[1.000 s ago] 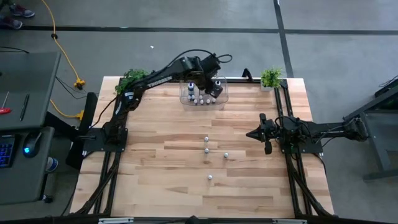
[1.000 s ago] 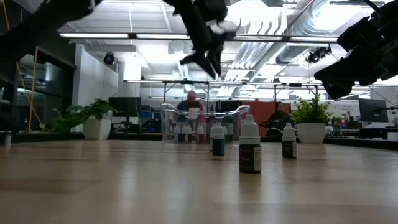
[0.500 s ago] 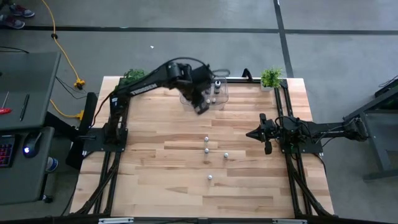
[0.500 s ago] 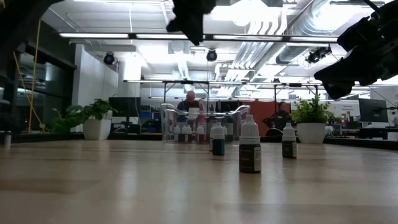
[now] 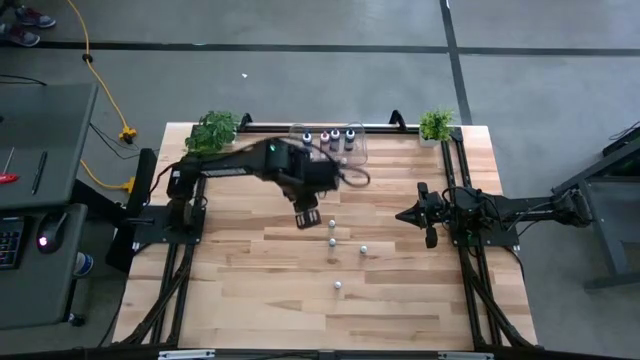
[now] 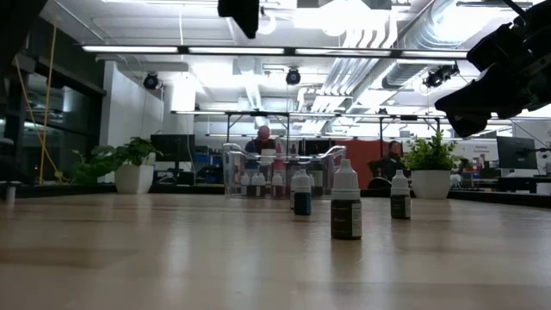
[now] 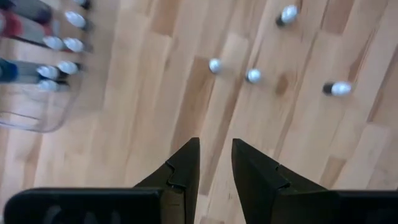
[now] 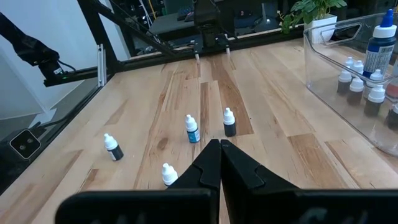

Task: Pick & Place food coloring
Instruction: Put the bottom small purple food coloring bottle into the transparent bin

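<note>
- Left pincer, fingers slightly apart and holding nothing, hangs above the table between the clear bin and four loose food coloring bottles.
- Best practice: centre over the bottle nearest the bin, descend straight, and close on its body without toppling neighbours.
- Other bottles stand in the bin.
- Right pincer, fingers together, waits beside the loose bottles.

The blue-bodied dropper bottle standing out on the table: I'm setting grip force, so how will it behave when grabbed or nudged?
The blue-bodied dropper bottle stands tall and narrow on bare wood, so a sideways nudge would probably tip it. Its small size suggests it is light. The tapered white cap looks likely to slip; the body seems the safer hold.
</note>
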Controlling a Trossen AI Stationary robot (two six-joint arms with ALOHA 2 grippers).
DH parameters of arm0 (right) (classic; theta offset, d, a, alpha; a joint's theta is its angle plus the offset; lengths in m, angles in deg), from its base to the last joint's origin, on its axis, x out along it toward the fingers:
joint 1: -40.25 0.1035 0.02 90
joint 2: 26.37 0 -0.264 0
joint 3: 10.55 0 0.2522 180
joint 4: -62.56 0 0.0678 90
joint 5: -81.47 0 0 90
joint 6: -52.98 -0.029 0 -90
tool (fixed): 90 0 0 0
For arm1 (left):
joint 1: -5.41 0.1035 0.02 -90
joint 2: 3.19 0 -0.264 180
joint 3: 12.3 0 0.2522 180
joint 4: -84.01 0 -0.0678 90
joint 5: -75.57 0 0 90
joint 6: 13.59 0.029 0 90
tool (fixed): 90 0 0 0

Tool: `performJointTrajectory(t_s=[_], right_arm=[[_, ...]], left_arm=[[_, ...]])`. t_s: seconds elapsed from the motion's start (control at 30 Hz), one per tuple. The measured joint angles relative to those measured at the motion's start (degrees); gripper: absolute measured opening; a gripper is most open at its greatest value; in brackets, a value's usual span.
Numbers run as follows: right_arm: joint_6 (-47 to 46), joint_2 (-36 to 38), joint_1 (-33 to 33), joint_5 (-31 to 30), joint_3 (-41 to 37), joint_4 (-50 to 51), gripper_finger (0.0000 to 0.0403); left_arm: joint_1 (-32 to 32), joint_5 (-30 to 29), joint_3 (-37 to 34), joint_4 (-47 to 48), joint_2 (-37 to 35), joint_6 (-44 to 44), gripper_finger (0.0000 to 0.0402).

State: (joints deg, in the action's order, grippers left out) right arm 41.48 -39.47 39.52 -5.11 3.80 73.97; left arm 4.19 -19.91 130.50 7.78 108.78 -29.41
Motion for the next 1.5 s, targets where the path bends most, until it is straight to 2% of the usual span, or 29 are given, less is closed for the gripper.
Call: performJointTrajectory(t_s=[0.23, 0.77, 0.93, 1.2, 1.43, 1.5], right_arm=[[0.0, 0.0, 0.02, 0.0, -0.01, -0.02, 0.0], [0.0, 0.0, 0.01, 0.0, -0.01, -0.02, 0.0], [0.0, -0.02, 0.0, 0.0, -0.01, 0.0, 0.0], [0.0, 0.0, 0.0, 0.0, -0.01, -0.01, 0.0], [-0.01, -0.01, 0.01, 0.0, 0.0, 0.01, 0.0], [0.0, -0.31, 0.02, -0.01, 0.01, 0.11, 0.0]], left_arm=[[-4.59, -0.7, -7.58, -3.32, 0.01, -0.53, 0.0088], [-10.93, 2.36, -32.34, -34.15, -9.2, -0.58, 0.0088], [-11.02, 8.27, -33.16, -39.07, -8.8, -3.15, 0.0088], [-12.47, 8.98, -33.27, -40.53, -7.4, 0.76, 0.0088], [-13.99, 9.35, -31.99, -44.07, -3.39, 1.56, 0.0088], [-14.29, 9.2, -31.43, -40.61, -2.69, 0.56, 0.0088]])
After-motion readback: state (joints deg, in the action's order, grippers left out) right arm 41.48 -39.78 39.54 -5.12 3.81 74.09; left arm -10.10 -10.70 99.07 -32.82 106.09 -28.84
